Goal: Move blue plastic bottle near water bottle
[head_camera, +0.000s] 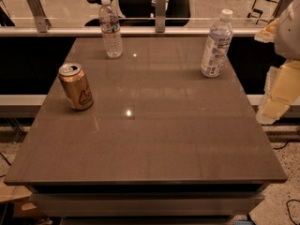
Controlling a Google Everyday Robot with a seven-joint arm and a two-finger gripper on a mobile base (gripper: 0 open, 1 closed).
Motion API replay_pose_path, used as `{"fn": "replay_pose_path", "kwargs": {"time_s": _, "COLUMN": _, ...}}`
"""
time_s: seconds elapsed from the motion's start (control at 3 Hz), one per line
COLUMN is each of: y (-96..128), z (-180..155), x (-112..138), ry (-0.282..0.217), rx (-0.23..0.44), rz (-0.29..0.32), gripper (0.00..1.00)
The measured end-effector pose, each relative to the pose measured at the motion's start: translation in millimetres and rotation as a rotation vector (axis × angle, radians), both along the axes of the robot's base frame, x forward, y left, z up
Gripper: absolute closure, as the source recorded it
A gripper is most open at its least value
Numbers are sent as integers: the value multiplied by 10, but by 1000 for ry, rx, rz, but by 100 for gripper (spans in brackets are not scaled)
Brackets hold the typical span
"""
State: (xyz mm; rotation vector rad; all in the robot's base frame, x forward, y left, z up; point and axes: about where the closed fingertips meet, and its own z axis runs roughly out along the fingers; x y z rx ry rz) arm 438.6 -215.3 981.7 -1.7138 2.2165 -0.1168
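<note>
The blue plastic bottle (216, 43) stands upright at the back right of the table; it has a white cap and a large pale label. The water bottle (110, 28) stands upright at the back left, slim and ribbed, with a white cap and a narrow red-banded label. My gripper (274, 100) is at the right edge of the view, off the table's right side. It is in front of and to the right of the blue plastic bottle and holds nothing that I can see.
A gold drink can (76, 86) stands upright on the left side of the brown table (154, 139). A glass railing with metal posts (160, 6) runs behind the table's back edge. The table's right edge lies just left of the gripper.
</note>
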Motion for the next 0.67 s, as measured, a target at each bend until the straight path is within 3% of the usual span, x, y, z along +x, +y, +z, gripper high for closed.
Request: {"fn": "replay_pose_path", "kwargs": {"time_s": 0.67, "y": -42, "z": 87, "x": 79, "ry": -33, "rx": 25, "rz": 0, "gripper": 0}}
